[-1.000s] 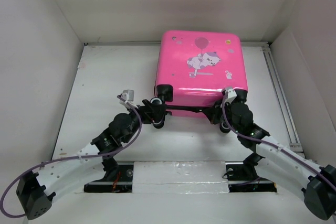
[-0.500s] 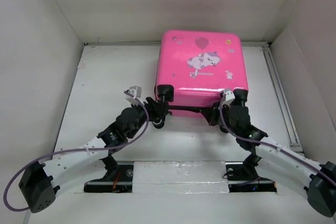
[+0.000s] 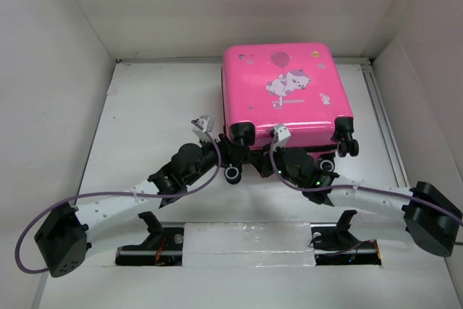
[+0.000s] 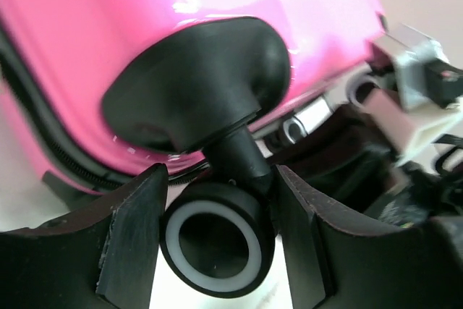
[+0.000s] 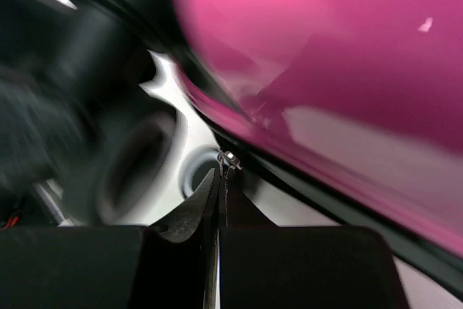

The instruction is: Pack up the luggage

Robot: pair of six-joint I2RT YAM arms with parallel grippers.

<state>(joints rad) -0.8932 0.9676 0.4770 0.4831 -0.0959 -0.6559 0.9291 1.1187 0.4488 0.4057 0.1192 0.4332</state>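
Note:
The hot-pink luggage lies closed on the white table, sticker side up, wheels toward me. My left gripper is at its front-left corner. In the left wrist view the gripper has a finger on each side of a black wheel with a white ring, touching it, under the pink shell. My right gripper is at the left part of the front edge. In the right wrist view the gripper is shut on the small metal zipper pull below the pink shell.
White walls enclose the table on the left, back and right. A rail runs along the table's right side. Another wheel sticks out at the luggage's front-right corner. The arm bases sit on a strip at the near edge.
The luggage has turned and shifted to the right. My left gripper moved right with the wheel. My right gripper slid left along the front edge toward the front-left corner.

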